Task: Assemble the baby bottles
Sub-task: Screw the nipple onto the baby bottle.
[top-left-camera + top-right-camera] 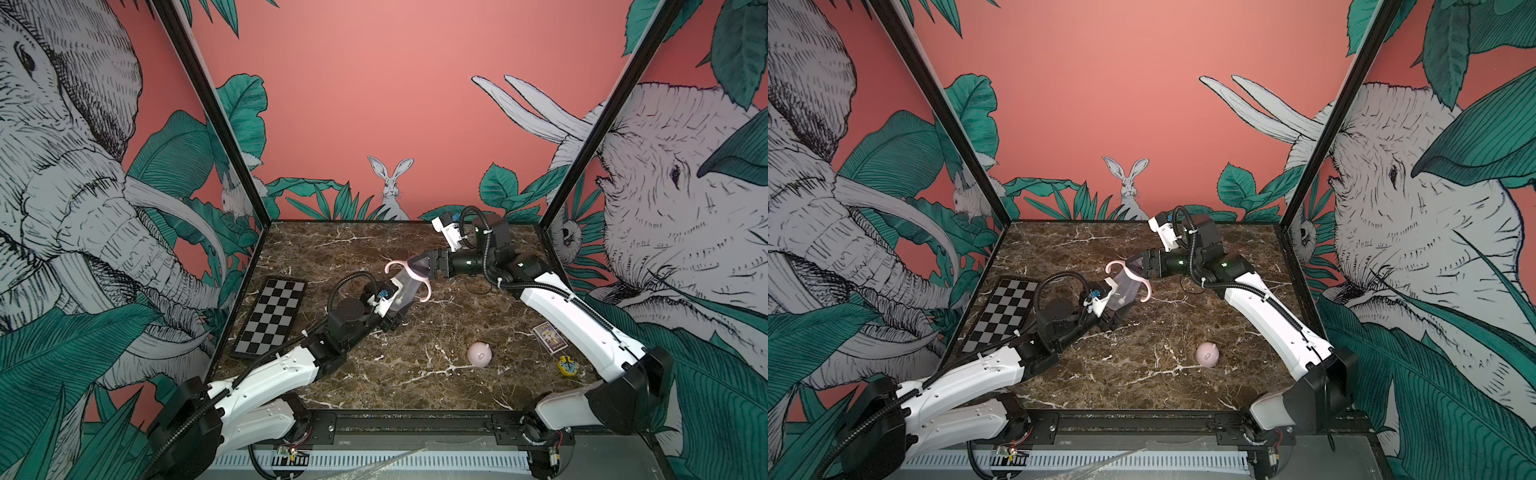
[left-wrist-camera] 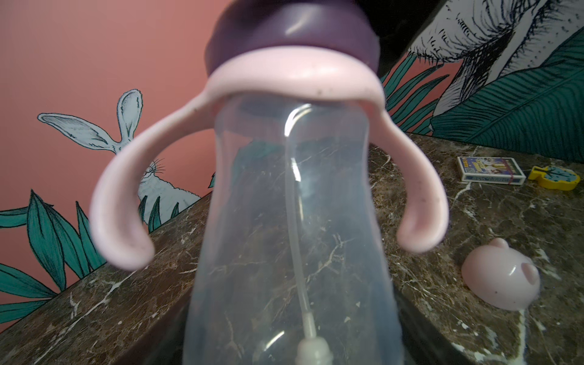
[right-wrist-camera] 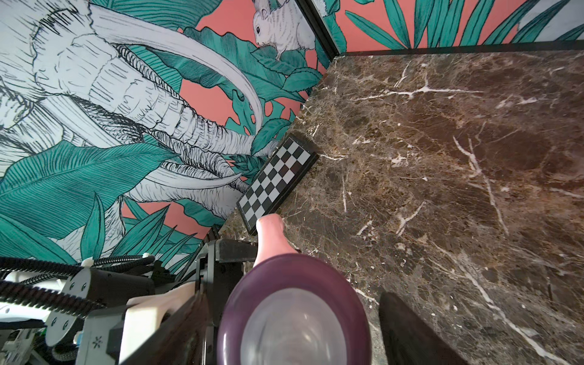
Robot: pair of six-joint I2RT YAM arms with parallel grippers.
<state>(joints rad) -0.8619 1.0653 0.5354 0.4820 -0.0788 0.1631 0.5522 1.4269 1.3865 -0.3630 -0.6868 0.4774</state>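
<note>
Above table (image 1: 415,378), tilted clear bottle (image 1: 402,291) clamped at base by left claw (image 1: 397,311). Around purple collar (image 2: 290,34): right claw (image 1: 424,266), gripping or not, cannot tell. On table, well apart: pink cap (image 1: 480,354).

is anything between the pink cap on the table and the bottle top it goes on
Nothing lies on the marble between the pink dome cap and the bottle, but the right gripper straddles its purple collar.

Marble table (image 1: 415,386) bears checkerboard (image 1: 272,318); pink dome cap (image 1: 480,354); card box (image 1: 549,336); yellow toy (image 1: 567,365).
</note>
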